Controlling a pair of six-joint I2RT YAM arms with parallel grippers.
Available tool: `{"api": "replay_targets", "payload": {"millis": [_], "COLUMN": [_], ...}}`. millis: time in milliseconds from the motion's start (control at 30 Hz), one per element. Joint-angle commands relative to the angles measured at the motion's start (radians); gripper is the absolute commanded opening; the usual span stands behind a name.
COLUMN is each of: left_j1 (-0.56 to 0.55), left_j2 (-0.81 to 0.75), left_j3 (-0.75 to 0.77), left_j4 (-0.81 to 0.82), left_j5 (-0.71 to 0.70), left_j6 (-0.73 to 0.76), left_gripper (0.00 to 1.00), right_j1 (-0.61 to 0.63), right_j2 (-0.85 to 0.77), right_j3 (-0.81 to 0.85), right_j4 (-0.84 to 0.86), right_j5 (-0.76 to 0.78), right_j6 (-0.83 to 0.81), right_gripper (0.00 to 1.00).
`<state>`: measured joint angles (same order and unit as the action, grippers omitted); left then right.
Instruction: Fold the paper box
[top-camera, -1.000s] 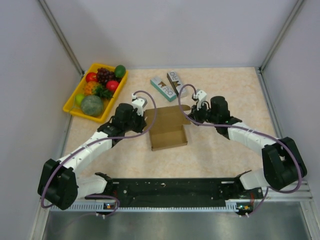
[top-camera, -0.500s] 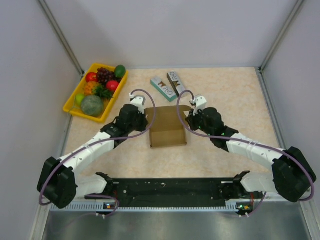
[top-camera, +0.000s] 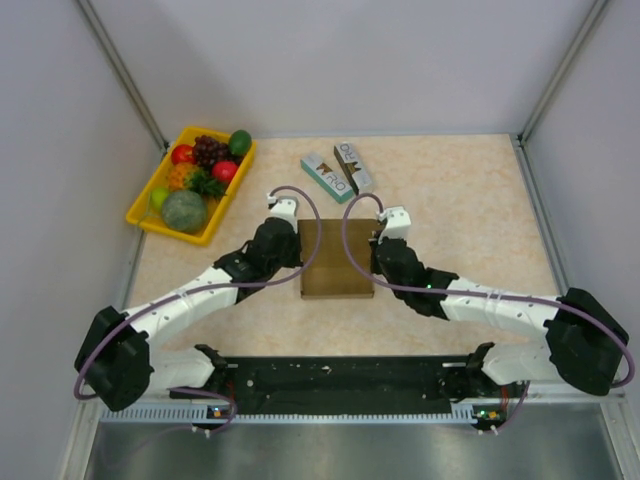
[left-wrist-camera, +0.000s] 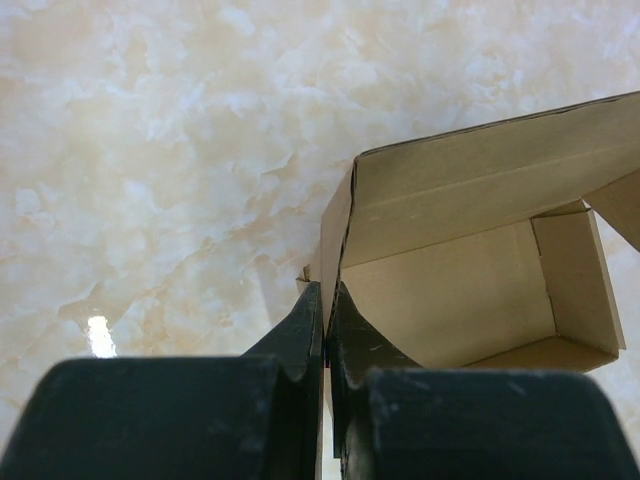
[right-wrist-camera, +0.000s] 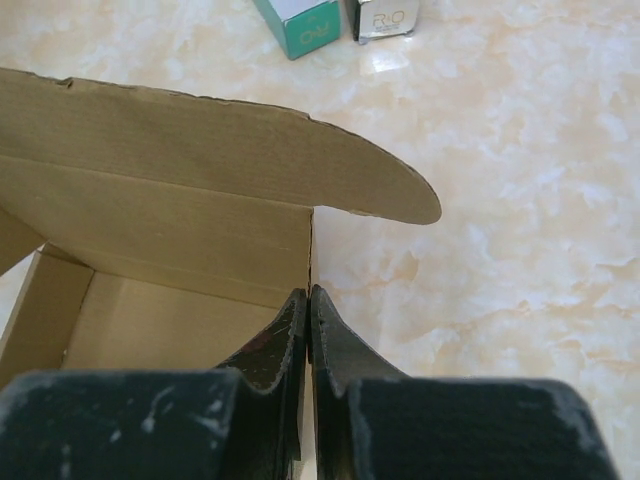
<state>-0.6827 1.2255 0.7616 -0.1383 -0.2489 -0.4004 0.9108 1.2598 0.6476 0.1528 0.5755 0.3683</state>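
Top external: paper box (top-camera: 336, 258) sits mid-table between both arms, plain brown cardboard, unprinted, lid flap tilted over its open body. Left gripper (left-wrist-camera: 327, 300) is pinched closed on the lid's left side flap, right gripper (right-wrist-camera: 308, 300) pinched closed on the lid's right side flap. Just behind: teal box (top-camera: 327, 177) and brown-white box (top-camera: 353, 166), lettering partly legible. Yellow fruit tray (top-camera: 160, 227) at back left. Marbled beige table (top-camera: 460, 200).

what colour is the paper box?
The paper box is plain brown, unprinted; clearest in left wrist view.
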Motion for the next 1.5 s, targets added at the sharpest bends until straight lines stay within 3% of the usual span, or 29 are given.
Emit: {"api": "replay_targets", "payload": {"millis": [0,333,733,1333,1467], "left_j1": [-0.038,-0.116,-0.236,-0.314,-0.365], "left_j2": [-0.061,-0.069,-0.029,0.074,0.104], "left_j3": [-0.042,-0.114,-0.137,-0.035,-0.024], "left_j4": [0.103,0.156,0.172,0.060,0.026], "left_j5": [-0.065,-0.160,-0.285,-0.359,-0.453], "left_j6": [-0.054,-0.132,-0.215,-0.410,-0.403], "left_gripper": [0.00,0.00,0.00,0.00,0.00], "right_j1": [0.060,0.164,0.218,0.280,0.283], "right_j2": [0.016,0.050,0.064,0.056,0.038], "right_j3": [-0.012,-0.036,-0.063,-0.109,-0.118], "right_j4": [0.025,0.024,0.036,0.045,0.036], "right_j5": [0.139,0.299,0.362,0.465,0.475], "right_j6": [0.083,0.158,0.208,0.277,0.297], "right_gripper": [0.00,0.00,0.00,0.00,0.00]}}
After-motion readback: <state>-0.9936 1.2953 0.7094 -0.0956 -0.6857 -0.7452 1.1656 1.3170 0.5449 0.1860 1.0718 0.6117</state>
